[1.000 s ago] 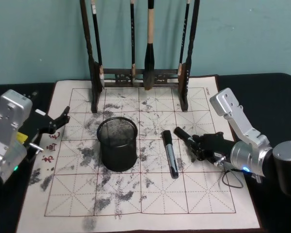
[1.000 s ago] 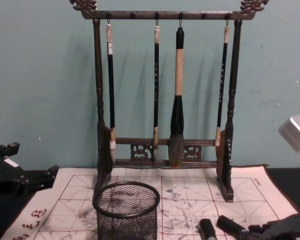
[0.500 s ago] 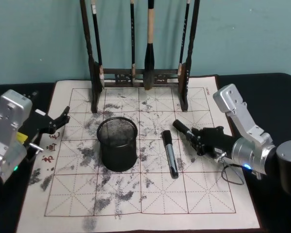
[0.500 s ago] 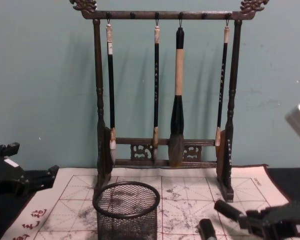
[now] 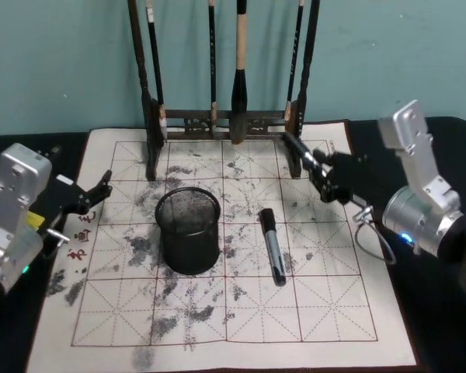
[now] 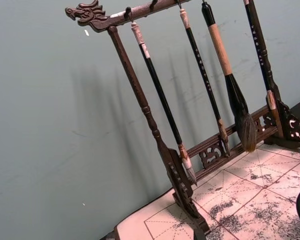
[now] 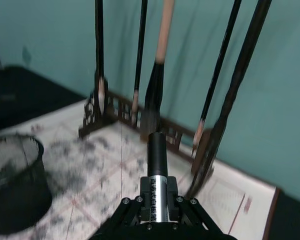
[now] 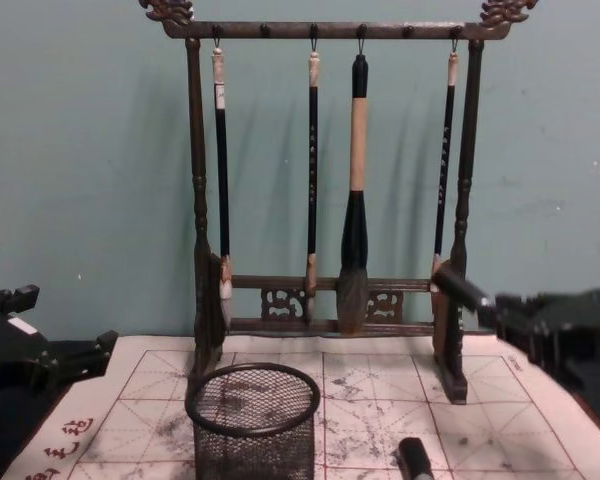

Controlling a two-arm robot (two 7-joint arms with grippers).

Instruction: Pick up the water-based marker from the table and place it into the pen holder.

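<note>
marker [image 5: 297,149] is hanging clamped in the right gripper's [image 5: 322,172] closed jaws, raised near the rack [image 5: 217,120]; carrying is underway, i judge, next needing alignment over the holder [image 5: 188,242], with left gripper [image 5: 89,198] sitting parked at left.

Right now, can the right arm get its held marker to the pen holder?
Probably yes. The right tool grips the marker above the mat, and the space towards the pen holder looks open. A second marker lies flat below; the brush rack post stands close to the tip.
</note>
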